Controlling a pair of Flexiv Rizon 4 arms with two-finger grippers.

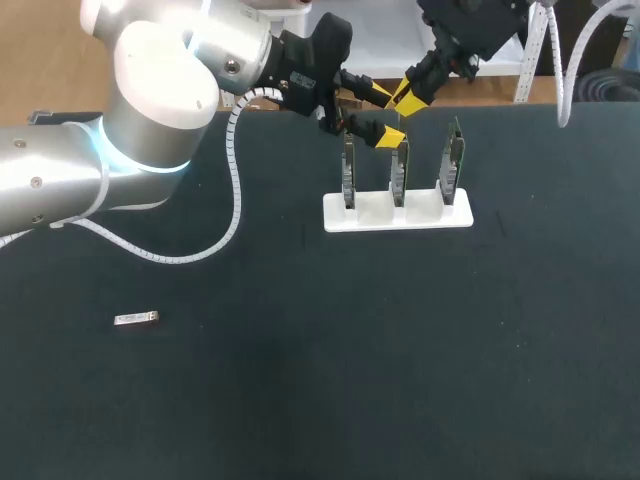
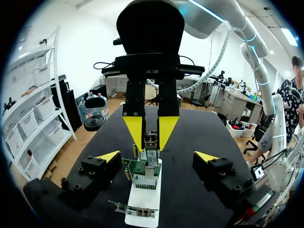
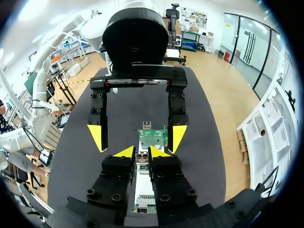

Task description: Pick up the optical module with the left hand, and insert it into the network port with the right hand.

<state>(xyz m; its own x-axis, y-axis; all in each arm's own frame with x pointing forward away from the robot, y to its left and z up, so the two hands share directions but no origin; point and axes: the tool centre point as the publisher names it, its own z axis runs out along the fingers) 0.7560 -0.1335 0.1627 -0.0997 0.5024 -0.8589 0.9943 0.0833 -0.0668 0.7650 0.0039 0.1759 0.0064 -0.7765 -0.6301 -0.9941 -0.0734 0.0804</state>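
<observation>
My right gripper comes in from the far right and hangs over the middle circuit board of a white stand. In the left wrist view its yellow tips are shut on a small metal optical module, pointing down at the boards. My left gripper is wide open just beside it, one finger on each side of the right gripper and touching nothing. In the right wrist view the right gripper sits above a green board, and the left fingers flank it.
Three upright boards stand in the white stand, the left one and the right one flanking the middle one. A second small optical module lies alone on the dark table at the near left.
</observation>
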